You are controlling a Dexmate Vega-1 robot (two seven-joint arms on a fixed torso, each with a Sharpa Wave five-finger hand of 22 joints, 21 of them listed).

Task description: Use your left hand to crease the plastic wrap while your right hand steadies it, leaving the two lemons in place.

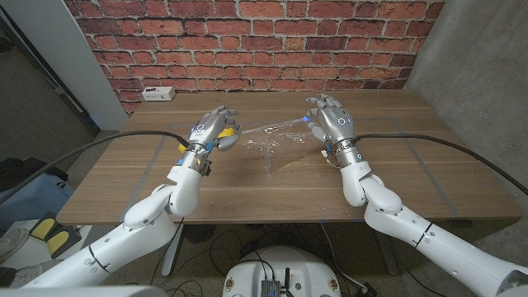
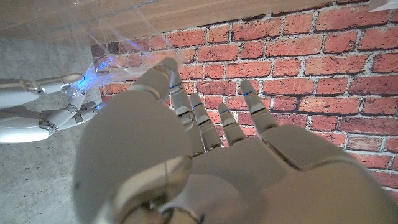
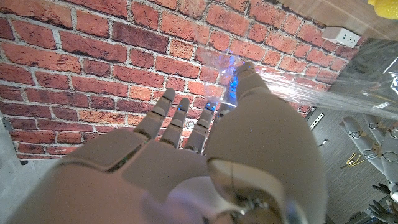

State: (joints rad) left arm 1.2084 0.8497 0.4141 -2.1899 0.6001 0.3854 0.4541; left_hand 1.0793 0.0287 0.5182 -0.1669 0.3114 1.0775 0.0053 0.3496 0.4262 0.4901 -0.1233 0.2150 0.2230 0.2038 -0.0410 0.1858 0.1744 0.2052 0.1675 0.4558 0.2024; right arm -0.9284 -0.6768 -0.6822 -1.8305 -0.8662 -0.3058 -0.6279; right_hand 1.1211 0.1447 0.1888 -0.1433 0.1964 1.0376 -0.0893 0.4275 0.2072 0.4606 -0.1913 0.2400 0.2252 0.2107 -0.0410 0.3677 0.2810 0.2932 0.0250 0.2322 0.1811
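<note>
Plastic wrap (image 1: 272, 142), stretched taut above mid-table (image 1: 247, 186), which we hold pinched at either end by our left hand (image 1: 216, 130) and right hand (image 1: 330, 120); lemons we cannot make out.

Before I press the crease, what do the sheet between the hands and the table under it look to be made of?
The sheet looks like thin clear plastic film: see-through, crinkled, with bright glints along its folds. The table looks like wood or a wood-look laminate: brown, straight grain, a matte finish. Which of the two, the view does not settle.
</note>
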